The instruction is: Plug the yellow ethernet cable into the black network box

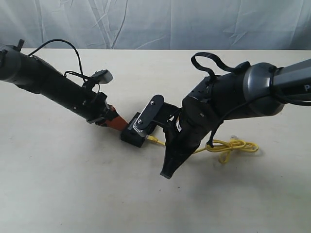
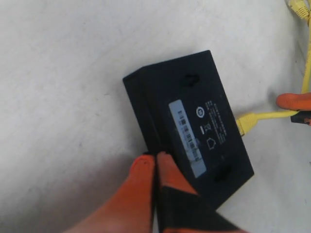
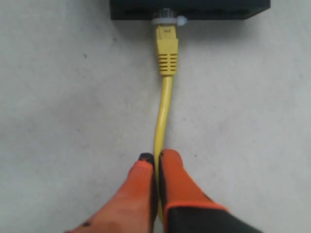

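Observation:
The black network box (image 2: pixel 189 121) lies flat on the table, label face up; it also shows as the black network box (image 1: pixel 133 136) and as the black network box (image 3: pixel 189 7). My left gripper (image 2: pixel 155 159) is shut, its orange tips pressed against the box's side; it is the left gripper (image 1: pixel 118 124) from outside. My right gripper (image 3: pixel 156 160) is shut on the yellow ethernet cable (image 3: pixel 163 111) a short way behind the plug (image 3: pixel 166 48). The plug's clear tip sits at a port mouth. How deep it goes is not visible. The cable's looped bundle (image 1: pixel 235 145) lies to the right.
The right gripper (image 1: pixel 166 145) hangs low over the cable, its wrist camera mount (image 1: pixel 148 114) above the box. Its orange finger (image 2: pixel 294 101) shows in the left wrist view. A wrinkled white backdrop (image 1: pixel 155 22) closes the table's far edge.

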Controlling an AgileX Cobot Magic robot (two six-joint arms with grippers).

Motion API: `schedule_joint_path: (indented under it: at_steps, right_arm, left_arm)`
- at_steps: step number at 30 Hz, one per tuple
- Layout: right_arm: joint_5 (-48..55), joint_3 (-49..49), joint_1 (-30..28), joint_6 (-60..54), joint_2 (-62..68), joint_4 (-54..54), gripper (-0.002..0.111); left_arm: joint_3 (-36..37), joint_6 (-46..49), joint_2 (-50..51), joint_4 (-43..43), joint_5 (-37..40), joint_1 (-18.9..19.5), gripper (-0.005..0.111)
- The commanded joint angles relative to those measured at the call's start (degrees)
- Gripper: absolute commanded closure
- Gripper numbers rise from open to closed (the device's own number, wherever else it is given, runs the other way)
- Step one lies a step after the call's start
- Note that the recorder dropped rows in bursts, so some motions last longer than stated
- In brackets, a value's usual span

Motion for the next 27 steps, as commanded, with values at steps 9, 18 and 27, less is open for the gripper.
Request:
schedule_joint_path:
  at_steps: [9,18,27]
  right_arm:
    - [-2.2,-0.2,0.0,0.0,-0.1,0.2,0.068]
    - [-1.8,-0.2,0.0,1.4,-1.6,0.3,0.062]
    - [0.5,-0.2,-3.7,1.4,-8.5,7.4,0.107]
  left_arm:
    - [0.2,0.1,0.2,-0.3,1.9,-0.2,0.107]
    - [0.2,0.1,0.2,-0.1,1.9,-0.2,0.107]
    - [0.1,0.1,-0.7,2.2,0.8,0.8,0.107]
